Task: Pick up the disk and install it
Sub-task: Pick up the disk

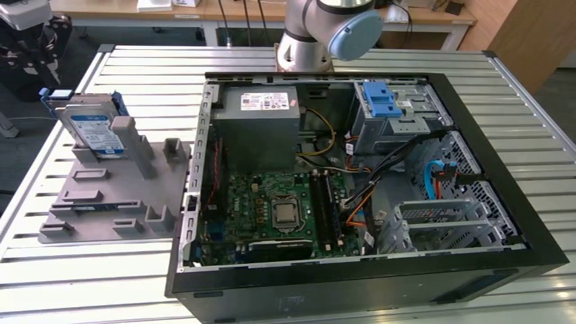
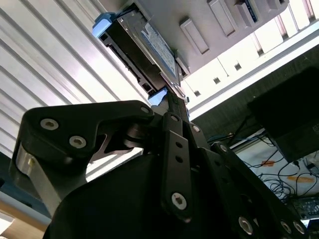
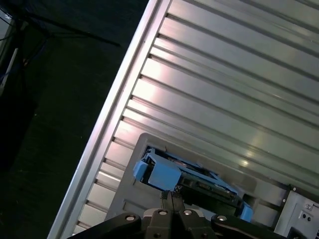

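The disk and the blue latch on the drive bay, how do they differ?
The disk stands on edge in the grey stand outside the computer case; the blue latch lies flat atop the drive bay inside it. The disk is silver-grey with a white-and-blue label; the latch is plain blue. The disk looks larger than the latch. Both carry blue plastic.

Shiny ribbed metal table (image 1: 144, 74), plastic-railed disk (image 1: 97, 131)
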### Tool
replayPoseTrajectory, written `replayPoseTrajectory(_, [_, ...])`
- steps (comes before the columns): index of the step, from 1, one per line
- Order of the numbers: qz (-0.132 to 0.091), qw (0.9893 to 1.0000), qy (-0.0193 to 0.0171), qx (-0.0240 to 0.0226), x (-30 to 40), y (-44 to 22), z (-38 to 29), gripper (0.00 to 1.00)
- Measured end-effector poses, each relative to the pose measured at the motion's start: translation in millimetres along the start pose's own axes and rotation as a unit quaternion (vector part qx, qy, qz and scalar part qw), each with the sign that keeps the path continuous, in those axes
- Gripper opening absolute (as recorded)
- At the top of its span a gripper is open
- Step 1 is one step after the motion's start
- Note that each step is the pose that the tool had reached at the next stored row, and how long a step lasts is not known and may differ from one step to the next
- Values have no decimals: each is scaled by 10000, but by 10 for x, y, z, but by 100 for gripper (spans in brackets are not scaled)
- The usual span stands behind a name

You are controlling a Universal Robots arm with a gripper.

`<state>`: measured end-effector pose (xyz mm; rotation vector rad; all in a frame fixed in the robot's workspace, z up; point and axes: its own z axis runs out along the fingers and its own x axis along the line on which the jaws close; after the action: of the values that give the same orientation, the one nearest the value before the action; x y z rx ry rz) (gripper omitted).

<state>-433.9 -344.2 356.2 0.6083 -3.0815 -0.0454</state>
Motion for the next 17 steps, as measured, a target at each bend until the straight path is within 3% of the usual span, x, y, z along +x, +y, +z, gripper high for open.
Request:
replayPoseTrajectory(8, [-284,9996,8,-2,0,0,0,11])
replayPoseTrajectory(17, [-613,9981,17,-3,0,0,1,11])
